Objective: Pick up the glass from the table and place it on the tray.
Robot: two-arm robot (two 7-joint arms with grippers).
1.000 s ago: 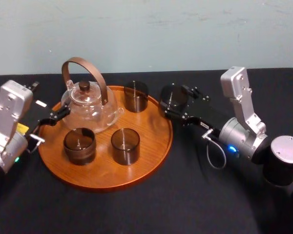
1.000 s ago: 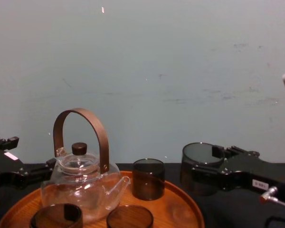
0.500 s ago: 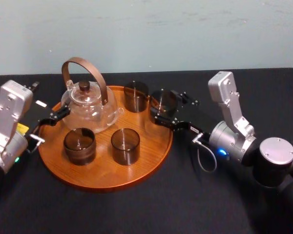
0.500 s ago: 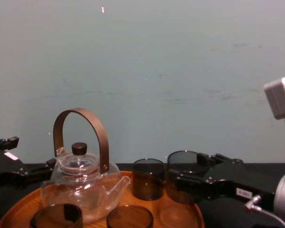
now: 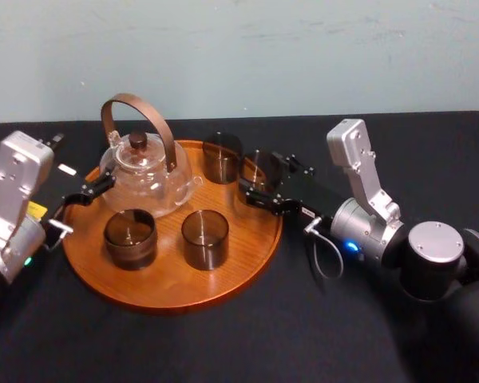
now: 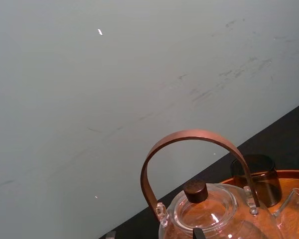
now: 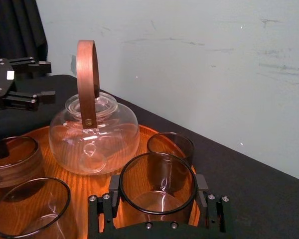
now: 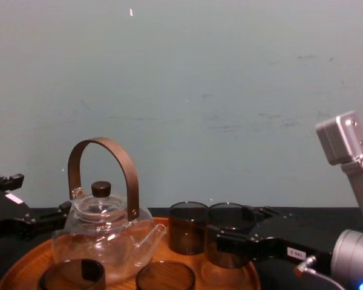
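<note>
My right pincer point(image 5: 254, 190) is clamped on the glass point(image 5: 256, 169), one black finger point(image 7: 113, 187) pressed to each side of its wall, holding it upright with the mouth open to the ceiling. I have it over the right part of the tray point(image 5: 169, 297), inside the raised rim; from the chest view its base sits low against the wood, but I cannot tell whether it touches. Just beside it, to my left and towards the back of the tray, stands another dark glass point(image 5: 222, 158), close but apart from mine. Farther left is the clear glass teapot point(image 5: 146, 170), upright, its brown hoop handle arched over a dark lid knob. Two more dark glasses stand on the near half of the tray, one near the middle point(image 5: 204, 238) and one to its left point(image 5: 130, 238), well apart from what I hold. The tray lies on the black table point(image 5: 303, 339), and my right arm reaches in across that surface from the right. My left pincer point(image 7: 51, 78) hovers at the tray's left edge, beside the teapot, its fingers parted and holding nothing.
</note>
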